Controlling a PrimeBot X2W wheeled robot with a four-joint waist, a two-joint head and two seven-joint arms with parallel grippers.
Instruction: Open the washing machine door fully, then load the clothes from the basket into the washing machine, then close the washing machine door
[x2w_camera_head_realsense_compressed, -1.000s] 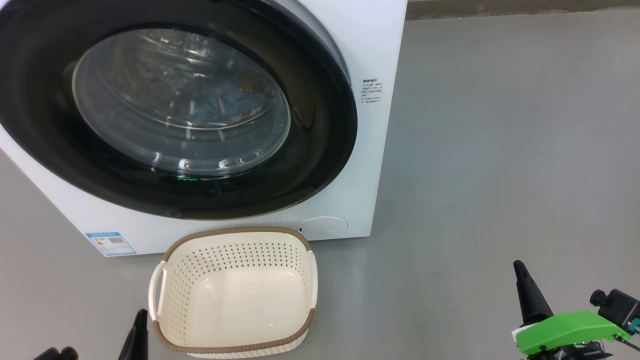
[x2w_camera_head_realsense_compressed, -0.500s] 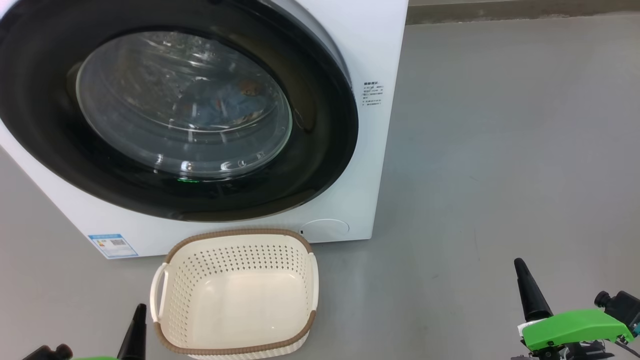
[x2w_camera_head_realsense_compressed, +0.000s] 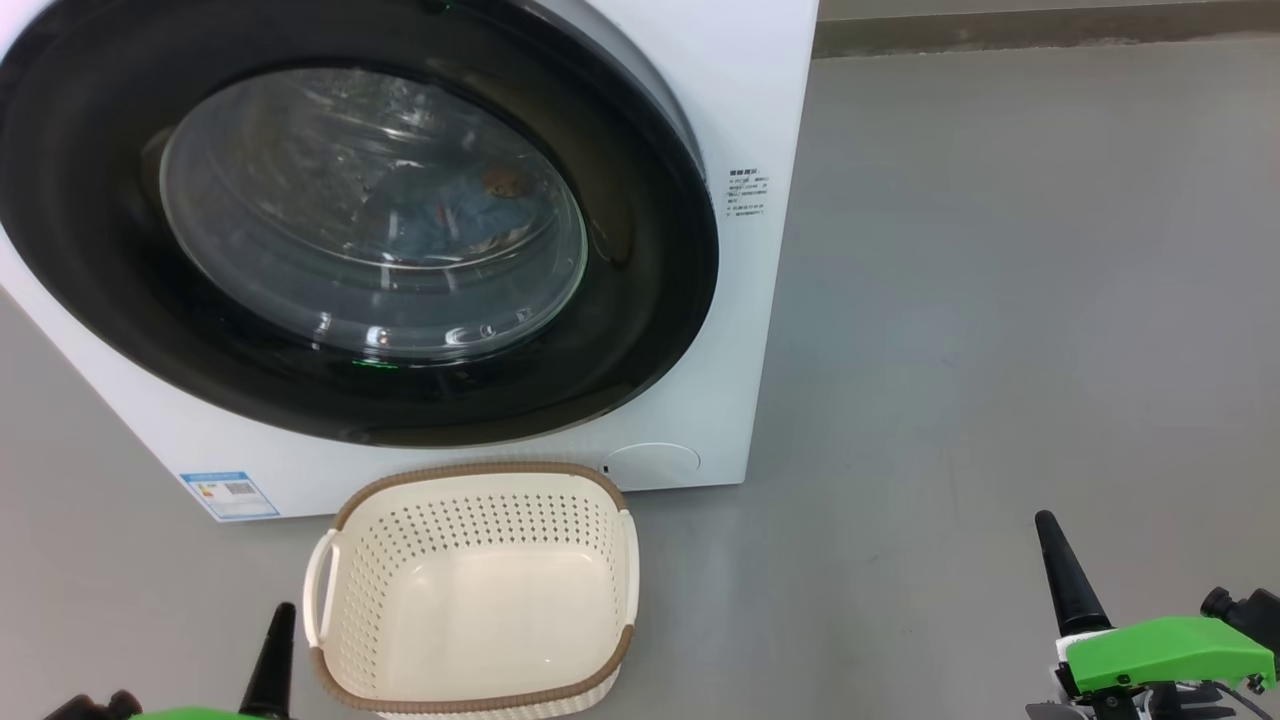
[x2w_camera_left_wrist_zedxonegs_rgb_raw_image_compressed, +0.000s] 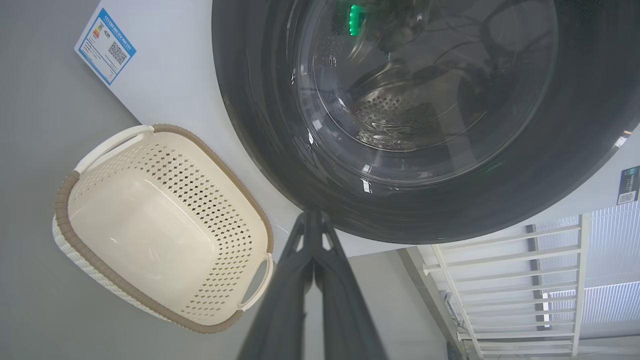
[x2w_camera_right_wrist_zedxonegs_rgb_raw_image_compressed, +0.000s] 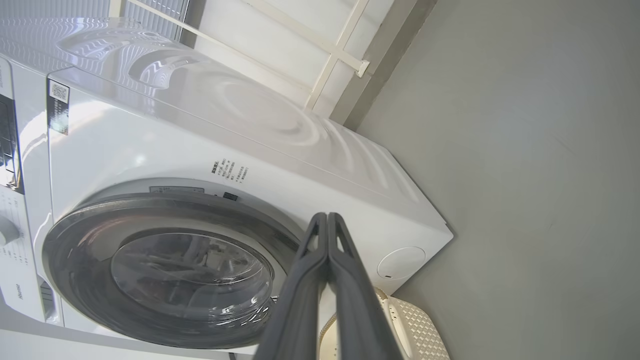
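At 7 o'clock your left gripper (x2w_camera_head_realsense_compressed: 282, 625), fingers pressed together on nothing, sits just beside the empty basket (x2w_camera_head_realsense_compressed: 470, 468) at 6 o'clock, so a careless swing could knock it aside. The clothes (x2w_camera_head_realsense_compressed: 450, 215) lie behind the glass of the washing machine door (x2w_camera_head_realsense_compressed: 640, 300) at 10 o'clock, which looks closed; if its latch hasn't caught, it may drift open. Your right gripper (x2w_camera_head_realsense_compressed: 1050, 535), likewise pressed together at 5 o'clock, threatens nothing.

Glossy black door rim (x2w_camera_head_realsense_compressed: 640, 300), perforated plastic basket (x2w_camera_head_realsense_compressed: 470, 540).
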